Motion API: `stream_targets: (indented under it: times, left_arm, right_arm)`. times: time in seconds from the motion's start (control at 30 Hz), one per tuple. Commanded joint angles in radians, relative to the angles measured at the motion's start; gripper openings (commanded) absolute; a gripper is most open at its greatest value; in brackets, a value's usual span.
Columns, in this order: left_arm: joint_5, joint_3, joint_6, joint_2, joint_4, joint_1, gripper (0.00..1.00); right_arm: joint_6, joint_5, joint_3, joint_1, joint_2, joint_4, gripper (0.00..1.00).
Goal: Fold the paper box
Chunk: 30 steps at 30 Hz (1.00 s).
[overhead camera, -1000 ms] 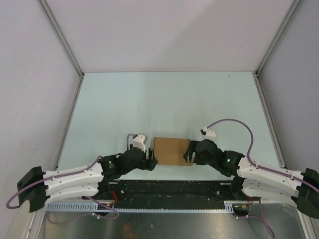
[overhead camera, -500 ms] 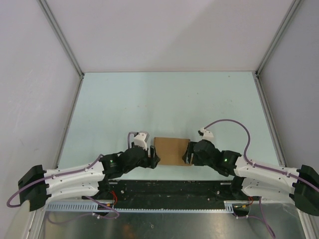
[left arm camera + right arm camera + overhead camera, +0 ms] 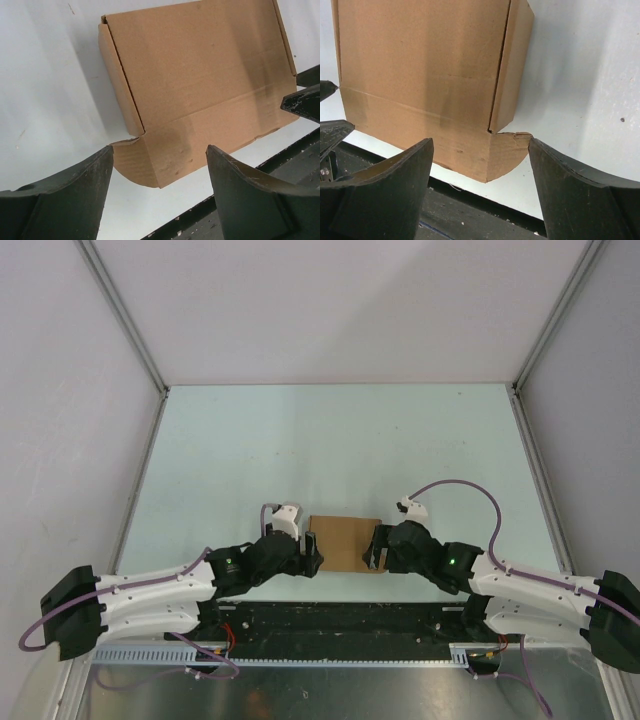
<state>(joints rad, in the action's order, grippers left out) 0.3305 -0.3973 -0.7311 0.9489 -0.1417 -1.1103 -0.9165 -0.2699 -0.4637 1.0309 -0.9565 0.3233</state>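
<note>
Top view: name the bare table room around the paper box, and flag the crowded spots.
Widest bare stretch: the table beyond the paper box, to the back wall. Bare strips run outside the left gripper and the right gripper toward the side walls. Crowded: both box ends, flanked by open jaws, and the near edge by the arm bases.

walls (image 3: 330, 310): plain white panels, three sides
surface (image 3: 330, 440): pale mint, matte
posts (image 3: 120, 315): aluminium, at back corners
light: even, soft shadows
</note>
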Motion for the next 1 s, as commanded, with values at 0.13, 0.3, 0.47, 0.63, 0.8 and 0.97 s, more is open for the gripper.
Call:
stream_targets:
  times: [0.13,0.3,0.47,0.63,0.8,0.97]
  left_arm:
    - [0.038,-0.046,0.004,0.031,0.005,-0.008,0.85]
    - [0.041,-0.057,-0.004,0.057,0.002,-0.006,0.86]
    - [0.032,-0.064,-0.005,0.077,0.002,-0.006,0.86]
    - [0.025,-0.069,-0.008,0.083,0.004,-0.008,0.86]
    - [0.016,-0.063,-0.016,0.085,0.005,-0.006,0.85]
    - [0.002,-0.054,-0.028,0.080,0.005,-0.008,0.82]
  right_arm:
    - [-0.004,-0.011,0.003,0.005,-0.008,-0.015,0.80]
    - [-0.002,0.000,0.002,0.005,-0.024,-0.030,0.76]
    - [-0.002,0.014,0.003,0.006,-0.045,-0.039,0.75]
    - [-0.001,0.020,0.003,0.006,-0.053,-0.049,0.72]
    - [-0.005,0.027,0.007,0.006,-0.051,-0.059,0.72]
    - [-0.008,0.037,0.010,0.008,-0.050,-0.072,0.70]
